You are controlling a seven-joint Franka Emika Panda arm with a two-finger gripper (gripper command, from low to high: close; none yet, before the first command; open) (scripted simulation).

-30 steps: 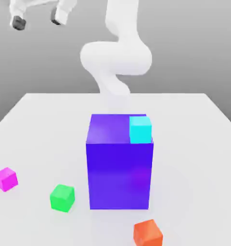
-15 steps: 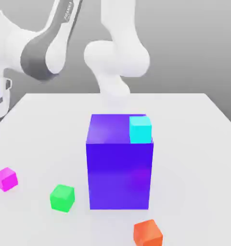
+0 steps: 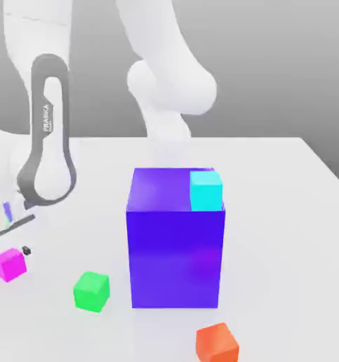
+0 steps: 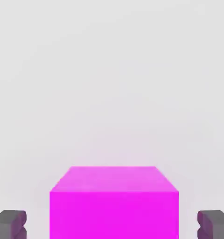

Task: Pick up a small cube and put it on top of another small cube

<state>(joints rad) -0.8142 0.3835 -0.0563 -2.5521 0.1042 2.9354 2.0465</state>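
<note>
The arm (image 3: 165,78) is glossy white, built of fat rounded links that swell into bulbous joints. One link (image 3: 49,134) carries a dark grey band looping around its outline, with small vertical lettering printed beside it in the exterior view. The tool (image 4: 112,226) ends in two dark grey fingertips (image 4: 10,225) with blocky, notched pads, seen in the hand view.

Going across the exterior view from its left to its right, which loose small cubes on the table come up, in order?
magenta cube → green cube → orange cube
</note>
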